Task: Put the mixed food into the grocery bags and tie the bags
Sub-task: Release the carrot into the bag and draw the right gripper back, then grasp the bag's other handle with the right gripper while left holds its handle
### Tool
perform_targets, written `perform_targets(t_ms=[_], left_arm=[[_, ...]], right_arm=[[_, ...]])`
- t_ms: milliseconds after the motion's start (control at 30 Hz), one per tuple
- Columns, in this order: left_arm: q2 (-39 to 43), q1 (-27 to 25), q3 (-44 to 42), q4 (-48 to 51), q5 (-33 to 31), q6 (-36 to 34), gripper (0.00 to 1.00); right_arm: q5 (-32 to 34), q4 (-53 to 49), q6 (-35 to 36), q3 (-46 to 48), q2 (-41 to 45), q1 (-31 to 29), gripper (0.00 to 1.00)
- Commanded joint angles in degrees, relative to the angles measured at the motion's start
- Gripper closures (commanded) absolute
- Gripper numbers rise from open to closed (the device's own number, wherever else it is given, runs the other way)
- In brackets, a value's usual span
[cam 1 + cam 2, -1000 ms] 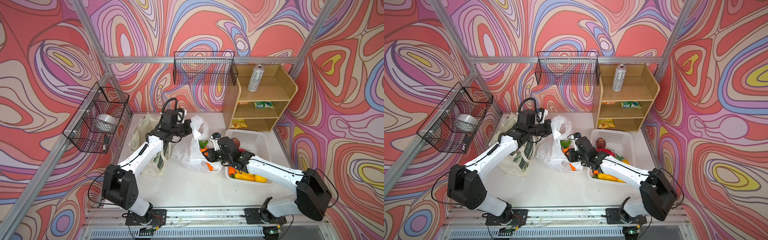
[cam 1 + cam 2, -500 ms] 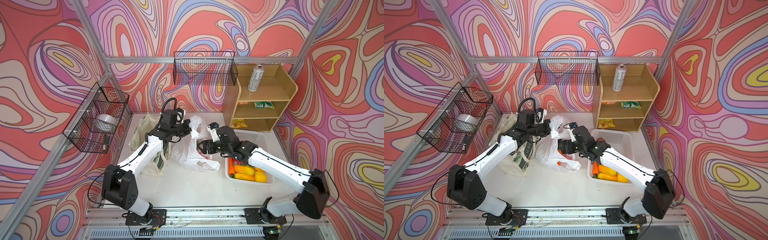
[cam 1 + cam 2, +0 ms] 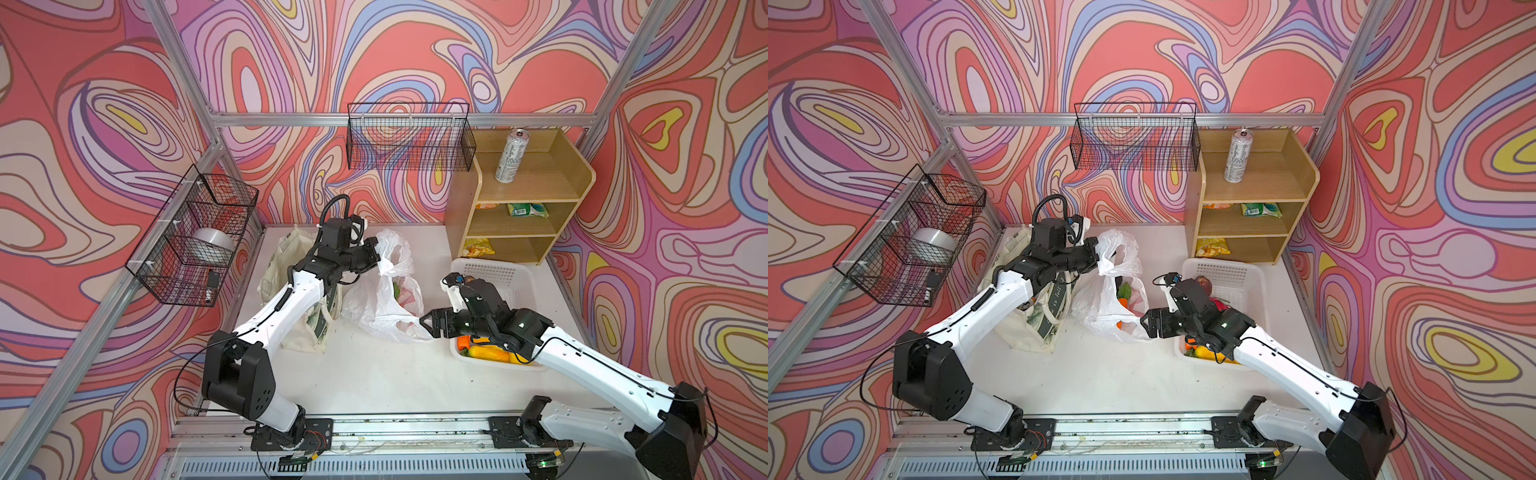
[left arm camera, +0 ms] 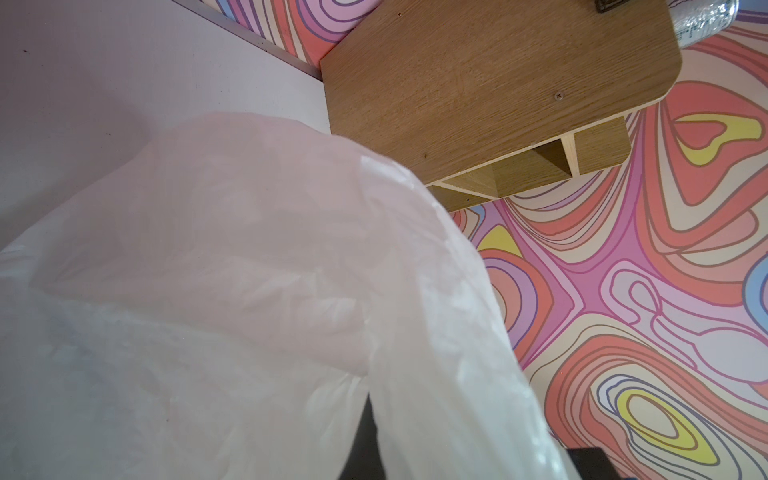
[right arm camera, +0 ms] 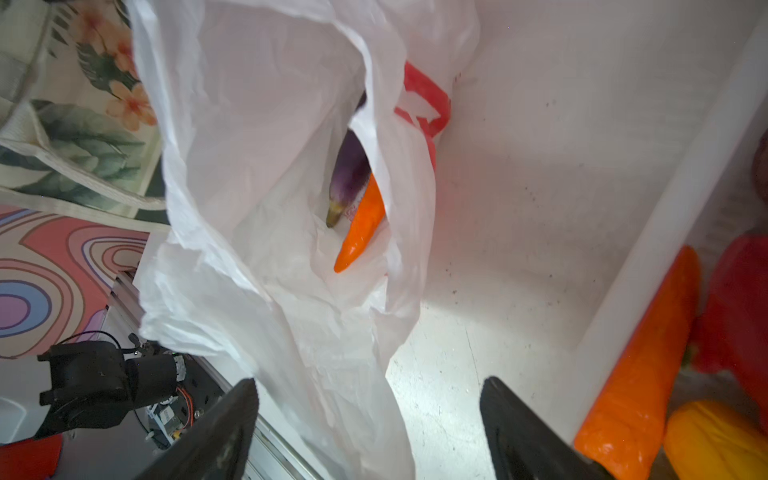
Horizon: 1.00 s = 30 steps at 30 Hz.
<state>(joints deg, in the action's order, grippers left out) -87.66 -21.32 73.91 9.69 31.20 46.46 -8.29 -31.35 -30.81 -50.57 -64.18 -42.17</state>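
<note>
The right pincer [image 3: 428, 325], spread wide and empty, is poised at the lip of the thin crinkly white plastic bag [image 3: 384, 309], whose handle is pinched by the left pincer [image 3: 375, 254]. A purple eggplant [image 5: 348, 174] and an orange carrot [image 5: 360, 226] are bagged ahead. Packing is judged underway, so the bag's open edge should be gripped next.

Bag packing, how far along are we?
Done: an eggplant and a carrot lie in the bag. In hand: the left gripper is shut on the bag's top; the right gripper is open beside it. Left: produce in the basket, the can and packets on the shelf, tying bag and tote.
</note>
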Motion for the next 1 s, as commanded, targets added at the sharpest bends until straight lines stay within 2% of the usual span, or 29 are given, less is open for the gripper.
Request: perform_targets(t_ms=[0,67,133,167,233,267,333,367,500,633,733,833,967], left_arm=[[0.39,0.31,2.33,0.83,-0.49,-1.02,1.00],[0.21,0.27,2.64,1.01,-0.55,-1.15,1.00],[0.05,0.31,2.97,1.33,-0.82,-1.43,1.00],[0.03,0.34,3.12,1.38,-0.89,-1.46,1.00],[0.09,0.75,4.06,1.83,-0.86,-1.37,1.00],[0.54,1.00,4.58,2.27,-1.33,-1.45,1.00],[2.75,1.36,5.46,2.70,-3.11,-1.54,1.00],[3.90,1.37,5.77,2.72,-3.77,-1.54,1.00],[8.56,1.37,5.64,3.09,-6.12,-0.42,1.00],[13.22,1.38,-0.83,-1.36,-8.50,4.91,1.00],[16.24,1.20,-7.67,-7.14,-9.90,10.37,1.00],[17.85,-0.36,-13.51,-11.71,-11.41,12.60,0.98],[16.93,-1.42,-16.98,-14.11,-10.24,10.84,0.83]], right_arm=[[-3.53,1.07,-1.65,2.05,1.30,-1.01,0.13],[-3.31,2.90,-2.35,3.03,0.97,-1.16,0.17],[-2.54,5.18,-2.72,2.84,-0.11,-1.13,0.32],[-1.27,5.86,-2.76,2.09,-0.80,-1.15,0.45],[3.49,4.65,-1.21,-2.41,-2.25,-1.11,0.84],[6.32,3.23,-0.19,-5.64,-3.00,-1.00,0.98],[11.39,-1.00,3.06,-15.06,-5.34,0.39,1.00],[11.71,-2.16,4.33,-18.86,-6.43,1.95,1.00],[4.94,-4.80,8.64,-32.79,-12.04,10.70,1.00],[3.26,-8.19,13.48,-42.94,-17.46,13.48,1.00],[-0.06,-7.51,17.08,-44.46,-19.49,15.42,1.00],[-3.58,-4.64,21.84,-40.69,-19.56,16.31,1.00],[-3.67,-0.57,26.47,-33.81,-18.06,16.75,1.00]])
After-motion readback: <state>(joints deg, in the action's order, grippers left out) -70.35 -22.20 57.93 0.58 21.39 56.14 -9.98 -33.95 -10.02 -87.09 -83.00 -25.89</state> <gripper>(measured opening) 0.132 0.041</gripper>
